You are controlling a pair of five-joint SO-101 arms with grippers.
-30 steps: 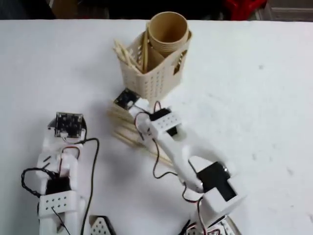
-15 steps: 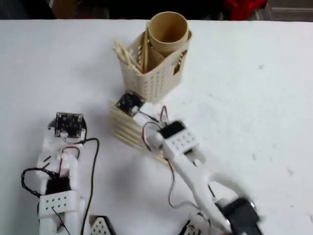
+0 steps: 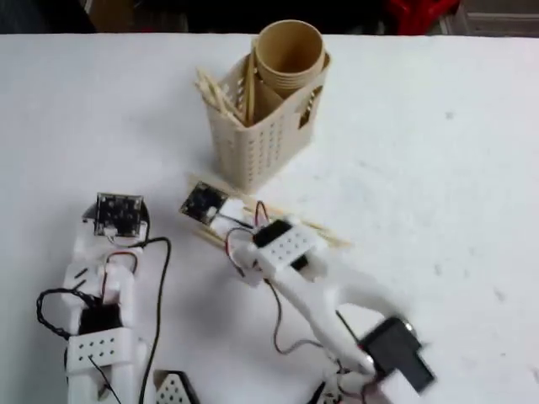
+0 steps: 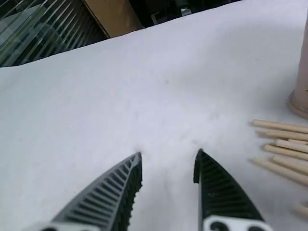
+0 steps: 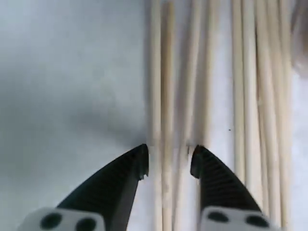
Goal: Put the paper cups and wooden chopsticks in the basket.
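A cream slotted basket (image 3: 257,139) stands at the back of the table. It holds stacked paper cups (image 3: 290,52) and several wooden chopsticks (image 3: 219,91). More loose chopsticks (image 3: 324,233) lie flat in front of it, partly under the right arm (image 3: 282,248). My right gripper (image 5: 168,156) is open just above this row of chopsticks (image 5: 250,96), its jaws either side of three of them. My left gripper (image 4: 167,155) is open over bare table to the left, holding nothing. Chopstick ends (image 4: 284,144) lie off to its side.
The white table (image 3: 438,151) has free room on the right and at the far left. The left arm (image 3: 105,286) lies folded at the front left with its cable looped beside it. The table's back edge runs just behind the basket.
The right arm has drawn back from the basket and swung its wrist leftward and nearer the front, over the loose chopsticks. The left arm has not moved.
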